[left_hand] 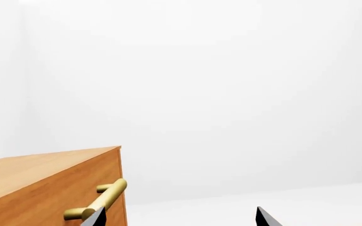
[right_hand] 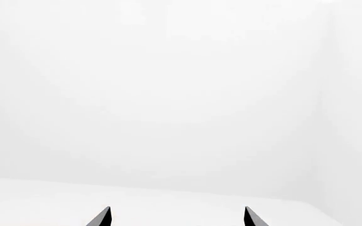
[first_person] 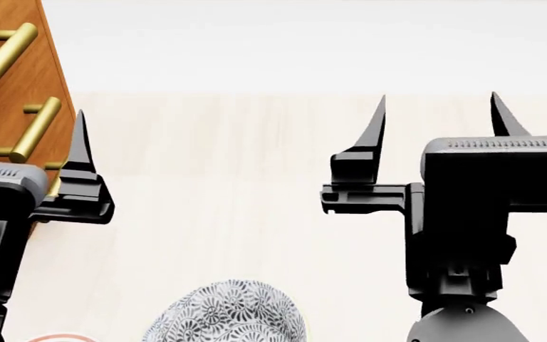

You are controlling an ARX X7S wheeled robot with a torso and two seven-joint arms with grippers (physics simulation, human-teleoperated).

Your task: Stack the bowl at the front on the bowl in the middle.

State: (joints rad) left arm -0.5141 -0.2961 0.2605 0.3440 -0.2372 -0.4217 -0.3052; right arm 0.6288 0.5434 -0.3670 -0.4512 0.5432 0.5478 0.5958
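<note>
A grey patterned bowl (first_person: 224, 315) shows at the bottom edge of the head view, cut off by the frame. I cannot tell if it is the front or the middle bowl. Left of it, a sliver of an orange-rimmed round thing (first_person: 60, 336) peeks in. My right gripper (first_person: 438, 100) hangs open beyond the bowl with nothing between its fingers. My left gripper (first_person: 25, 120) is open too, right beside the wooden cabinet. In the wrist views the left gripper (left_hand: 179, 214) and the right gripper (right_hand: 177, 213) show only their spread tips, with no bowl in sight.
A wooden cabinet (first_person: 8, 71) with brass handles (first_person: 28, 128) stands at the left, close to my left fingers. One brass handle (left_hand: 102, 200) is just past a left fingertip. The pale wooden tabletop (first_person: 236, 164) runs ahead to a white wall.
</note>
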